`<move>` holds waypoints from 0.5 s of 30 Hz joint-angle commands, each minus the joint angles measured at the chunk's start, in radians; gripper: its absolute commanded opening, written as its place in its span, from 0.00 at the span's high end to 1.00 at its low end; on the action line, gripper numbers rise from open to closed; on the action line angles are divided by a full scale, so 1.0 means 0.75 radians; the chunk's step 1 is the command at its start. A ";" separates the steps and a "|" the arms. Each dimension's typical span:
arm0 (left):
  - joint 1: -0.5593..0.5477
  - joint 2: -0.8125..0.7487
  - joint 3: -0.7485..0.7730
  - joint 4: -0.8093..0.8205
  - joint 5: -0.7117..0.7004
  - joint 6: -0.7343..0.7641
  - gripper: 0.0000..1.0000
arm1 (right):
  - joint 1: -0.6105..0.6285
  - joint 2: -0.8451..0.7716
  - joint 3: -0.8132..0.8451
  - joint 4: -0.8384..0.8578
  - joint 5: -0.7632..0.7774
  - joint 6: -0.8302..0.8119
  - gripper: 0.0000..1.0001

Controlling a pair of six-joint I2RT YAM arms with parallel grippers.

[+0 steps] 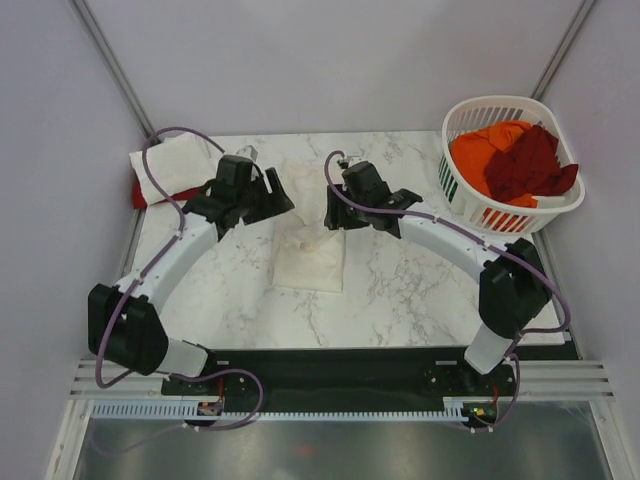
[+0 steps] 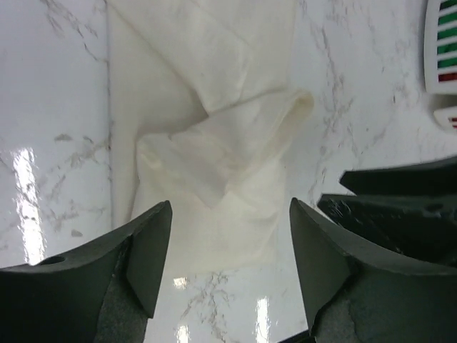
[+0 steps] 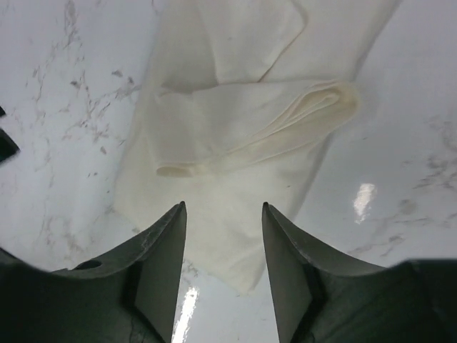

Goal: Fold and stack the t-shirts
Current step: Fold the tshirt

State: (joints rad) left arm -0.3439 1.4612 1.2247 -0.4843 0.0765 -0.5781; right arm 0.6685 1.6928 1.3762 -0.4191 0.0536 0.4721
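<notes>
From above, you see the white shirt (image 1: 312, 262) lying mid-table, its long axis running away from the bases. The left gripper (image 1: 280, 203) and right gripper (image 1: 333, 217) flank its far end, the right one nearer. Your left wrist view shows the jaws spread and empty, the rumpled fold straight ahead. Your right wrist view shows the jaws likewise apart, the shirt's rolled edge lying crosswise ahead.
</notes>
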 commanded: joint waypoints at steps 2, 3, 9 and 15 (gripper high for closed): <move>-0.104 -0.130 -0.366 0.181 -0.032 -0.078 0.31 | 0.047 0.138 -0.021 0.123 -0.286 0.045 0.52; -0.124 -0.140 -0.420 0.224 -0.028 -0.094 0.36 | 0.058 0.185 -0.011 0.125 -0.304 0.048 0.62; -0.147 -0.059 -0.580 0.412 0.006 -0.135 0.48 | 0.078 0.334 0.063 0.121 -0.311 0.086 0.72; -0.149 0.027 -0.602 0.466 0.025 -0.135 0.52 | 0.080 0.432 0.122 0.113 -0.288 0.084 0.72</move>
State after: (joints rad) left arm -0.4511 1.4681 0.7708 -0.2344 0.0834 -0.6544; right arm 0.7300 1.9923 1.4010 -0.3634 -0.1596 0.5270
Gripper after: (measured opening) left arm 0.487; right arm 0.283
